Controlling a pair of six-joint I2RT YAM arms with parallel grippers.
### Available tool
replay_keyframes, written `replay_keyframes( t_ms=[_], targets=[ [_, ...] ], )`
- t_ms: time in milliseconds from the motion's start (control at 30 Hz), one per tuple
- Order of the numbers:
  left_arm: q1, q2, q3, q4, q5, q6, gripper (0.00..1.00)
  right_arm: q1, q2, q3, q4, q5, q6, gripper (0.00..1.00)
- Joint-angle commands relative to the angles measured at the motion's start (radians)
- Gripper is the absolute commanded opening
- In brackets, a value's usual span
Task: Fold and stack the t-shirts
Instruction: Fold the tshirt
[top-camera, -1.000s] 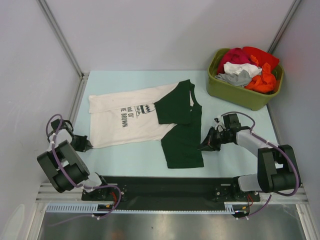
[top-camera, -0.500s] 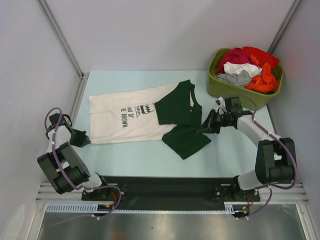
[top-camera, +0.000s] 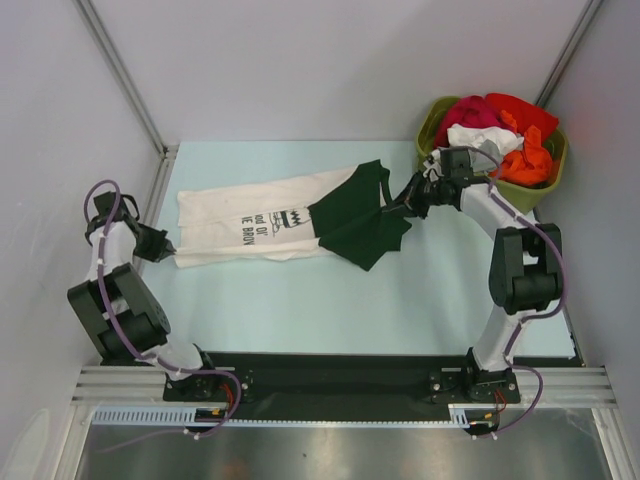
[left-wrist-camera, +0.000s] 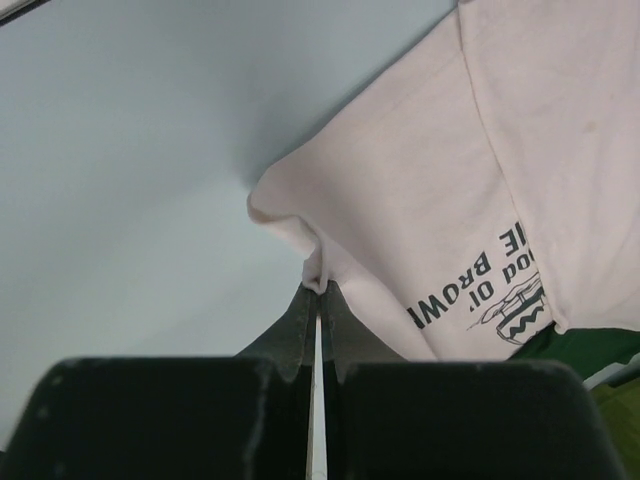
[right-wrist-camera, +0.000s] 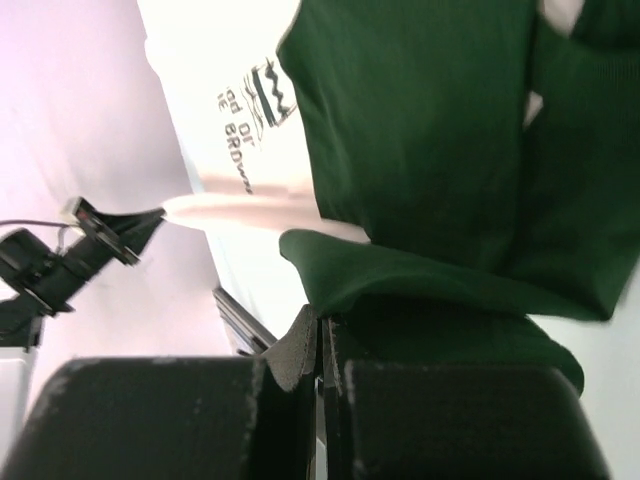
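One t-shirt lies across the table: a cream-white body (top-camera: 245, 220) with black lettering and a dark green part (top-camera: 358, 222) at its right end. My left gripper (top-camera: 168, 249) is shut on the shirt's cream near-left corner (left-wrist-camera: 318, 284) and holds it lifted. My right gripper (top-camera: 400, 206) is shut on the dark green cloth (right-wrist-camera: 420, 290), which is raised and folded back over the shirt. The near long edge is doubled toward the far side. The lettering shows in the left wrist view (left-wrist-camera: 480, 285) and the right wrist view (right-wrist-camera: 245, 135).
An olive-green tub (top-camera: 470, 180) stands at the back right with red, white, grey and orange garments (top-camera: 495, 135) piled in it, close behind my right arm. Metal frame posts (top-camera: 120, 75) run along both sides. A black rail (top-camera: 330, 375) lies at the near edge.
Both grippers have carried the shirt's near edge toward the far side. The green part, flat and spread before, is now lifted and bunched. The cream body is narrower.
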Motion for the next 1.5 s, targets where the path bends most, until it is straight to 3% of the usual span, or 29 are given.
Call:
replay_keyframes(
  t_ms=[0, 700, 1000, 1467],
  targets=[
    [-0.002, 0.053, 0.07, 0.0, -0.021, -0.014, 0.0, -0.004, 0.059, 0.12, 0.038, -0.023, 0.069, 0.0],
    [-0.022, 0.303, 0.265, -0.003, 0.013, -0.02, 0.0, 0.023, 0.422, 0.589, -0.014, 0.014, 0.076, 0.0],
    [-0.056, 0.354, 0.315, -0.004, 0.03, -0.026, 0.0, 0.029, 0.442, 0.629, -0.1, 0.15, -0.017, 0.0],
    [-0.057, 0.435, 0.4, -0.009, 0.017, -0.043, 0.0, 0.099, 0.427, 0.631, -0.054, 0.431, -0.127, 0.0]
  ],
)
